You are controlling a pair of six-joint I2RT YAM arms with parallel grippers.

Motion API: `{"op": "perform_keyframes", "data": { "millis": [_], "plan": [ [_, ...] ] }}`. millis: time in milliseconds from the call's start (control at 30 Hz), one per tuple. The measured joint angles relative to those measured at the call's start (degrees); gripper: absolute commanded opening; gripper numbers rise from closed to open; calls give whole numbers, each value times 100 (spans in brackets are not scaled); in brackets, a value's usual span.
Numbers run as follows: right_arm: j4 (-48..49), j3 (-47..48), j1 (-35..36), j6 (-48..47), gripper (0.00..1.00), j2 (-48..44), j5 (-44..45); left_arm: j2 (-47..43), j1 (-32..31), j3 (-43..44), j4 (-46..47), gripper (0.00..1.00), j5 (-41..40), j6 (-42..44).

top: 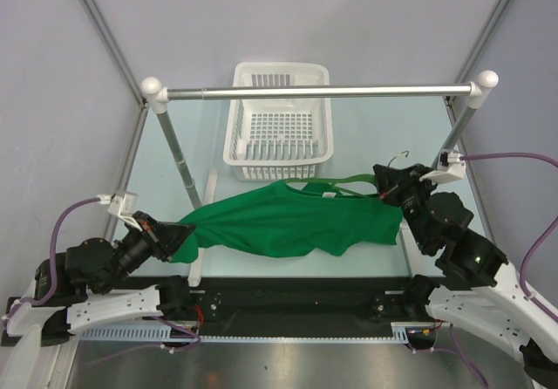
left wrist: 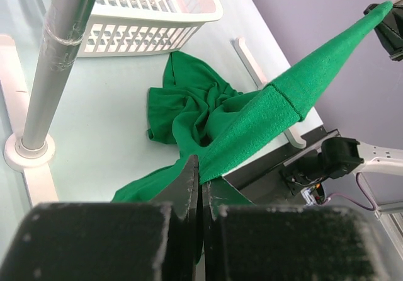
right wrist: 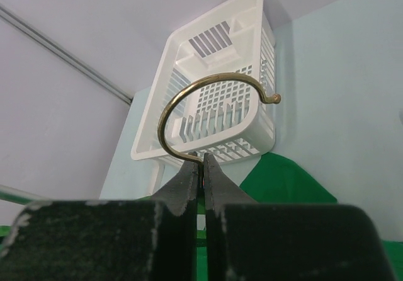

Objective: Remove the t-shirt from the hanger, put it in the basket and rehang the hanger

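T-shirt (top: 288, 223), bright green, held up in a long crumpled band above the near part of the worktop (top: 375, 127), stretched left to right between the two arms. White label at the collar, toward the far right of the cloth.

Left hand (top: 179, 232), at the near left, clenched on the left end of the t-shirt. In the left wrist view: fingers (left wrist: 189, 183) pressed together, a fold of green cloth pinched between them, one taut ridge of fabric running from there up toward the right, the rest hanging in soft folds beyond.

Right hand (top: 388, 188), at the right and a little farther back, grasping the hanger (top: 353, 178) by its wire stem. In the right wrist view: fingers shut tight just below the brass-coloured metal hook (right wrist: 220, 74), hook upright above the fingertips, its open end to the right. Thin green arm of the hanger showing along the far right edge of the t-shirt; how much of it sits inside the cloth, impossible to tell.

Farther back, at the centre: white plastic basket (top: 279, 169), slotted, resting on the worktop just beyond the t-shirt.

Above the basket: long silver rail (top: 314, 92), running left to right on two slanted legs, white round caps at both ends.
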Motion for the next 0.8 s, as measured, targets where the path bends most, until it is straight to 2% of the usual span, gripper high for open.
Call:
{"op": "perform_keyframes", "data": {
  "millis": [800],
  "plan": [
    [-105,-66,-785,837,0,-291,-365,87,-11,149,-284,0,-413,-90]
  ]
}}
